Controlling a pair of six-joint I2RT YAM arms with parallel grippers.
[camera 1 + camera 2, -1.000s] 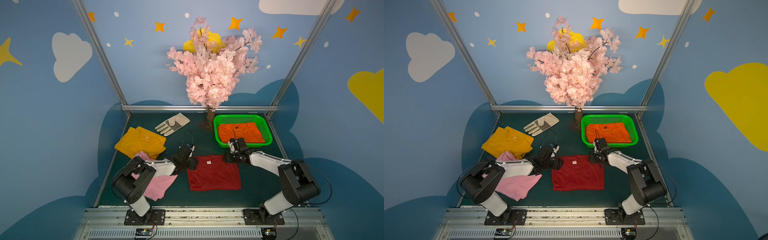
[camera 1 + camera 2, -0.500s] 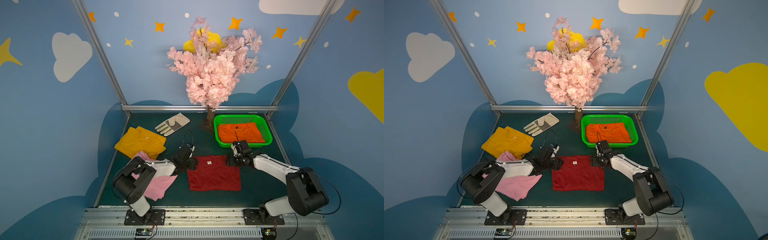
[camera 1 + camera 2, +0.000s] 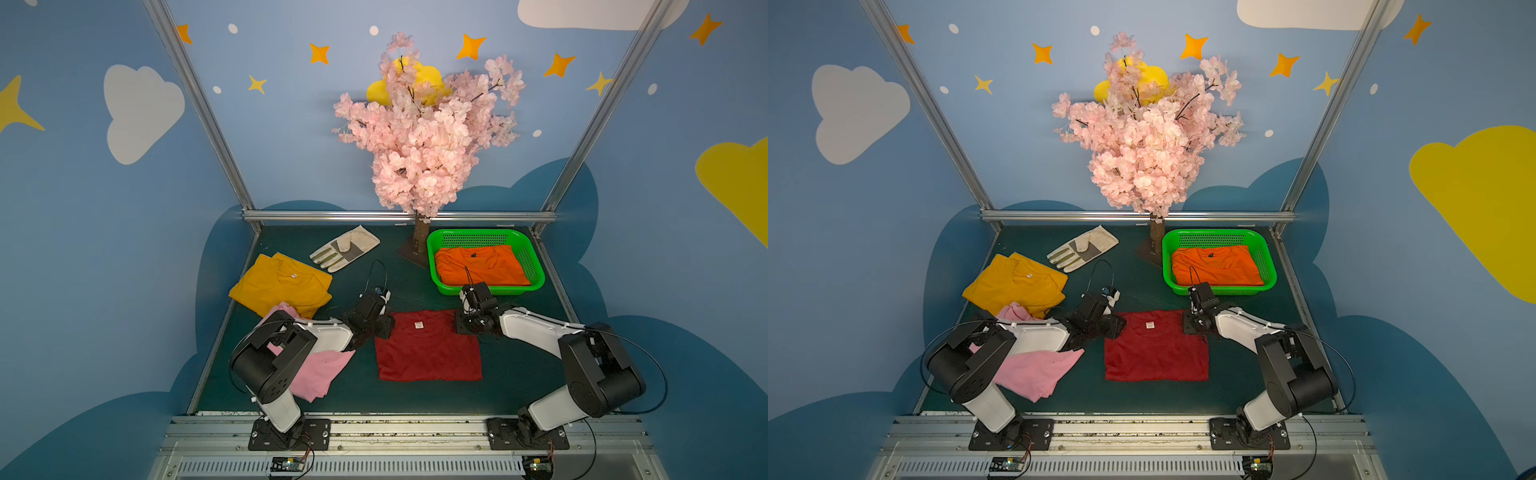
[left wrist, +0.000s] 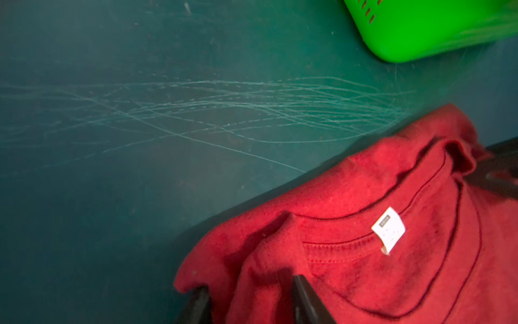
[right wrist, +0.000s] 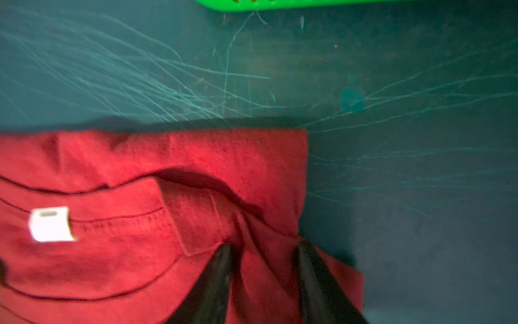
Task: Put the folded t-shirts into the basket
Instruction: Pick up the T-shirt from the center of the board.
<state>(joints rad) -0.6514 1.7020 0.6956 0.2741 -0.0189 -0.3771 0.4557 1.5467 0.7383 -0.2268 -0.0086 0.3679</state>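
My left gripper (image 3: 385,327) sits at the far left corner of the dark red t-shirt (image 3: 428,349), and my right gripper (image 3: 466,326) sits at its far right corner. The shirt lies flat on the green table (image 3: 415,286) between my two arms, near the middle, with its white neck label (image 3: 419,325) on the far edge between my grippers.

In the left wrist view, my left gripper (image 4: 249,291) has its fingers pressed in on a raised fold of the red cloth beside the collar, so it is clamped on that corner. In the right wrist view, my right gripper (image 5: 266,258) pinches a bunch of gathered cloth between its fingers in the same way.

The basket (image 3: 530,257) stands at the far right of the table, just beyond my right gripper and apart from the red shirt. The orange t-shirt (image 3: 478,266) lies folded inside it.

The mustard t-shirt (image 3: 282,284) lies at the far left. The pink t-shirt (image 3: 320,370) is nearer, touching it, partly under my left arm. A glove (image 3: 345,249) lies at the far side, left of the blossom tree (image 3: 419,137).
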